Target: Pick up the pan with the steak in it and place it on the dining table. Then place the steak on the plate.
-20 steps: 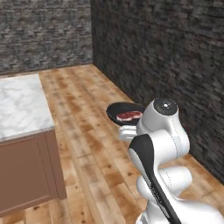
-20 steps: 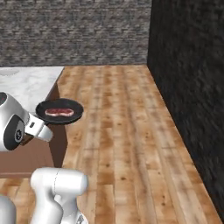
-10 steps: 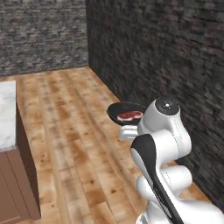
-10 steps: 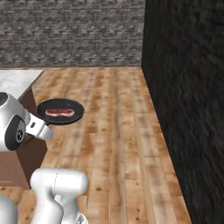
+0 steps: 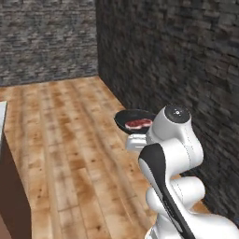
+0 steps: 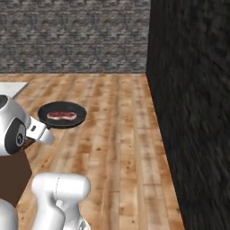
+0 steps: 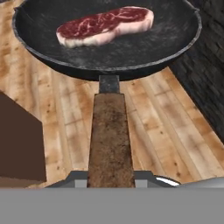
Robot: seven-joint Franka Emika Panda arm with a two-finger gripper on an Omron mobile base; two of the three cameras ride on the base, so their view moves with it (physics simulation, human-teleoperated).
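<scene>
Kitchen counter (image 6: pixel 12 87) slid leftward in view; steak (image 7: pixel 105 25) inside held pan (image 7: pixel 107 48).

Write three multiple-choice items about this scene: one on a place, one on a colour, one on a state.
1. Where does the steak lie?
A. in the frying pan
B. on the floor
C. on the dining table

2. What colour is the pan handle?
A. white
B. brown
C. red

3. How is the pan placed?
A. resting on the floor
B. standing on the table
C. held in the air

Answers:
1. A, the meat sits inside the black pan.
2. B, the hand view shows brown wood.
3. C, the end effector grips the handle above the wooden floor.
</scene>
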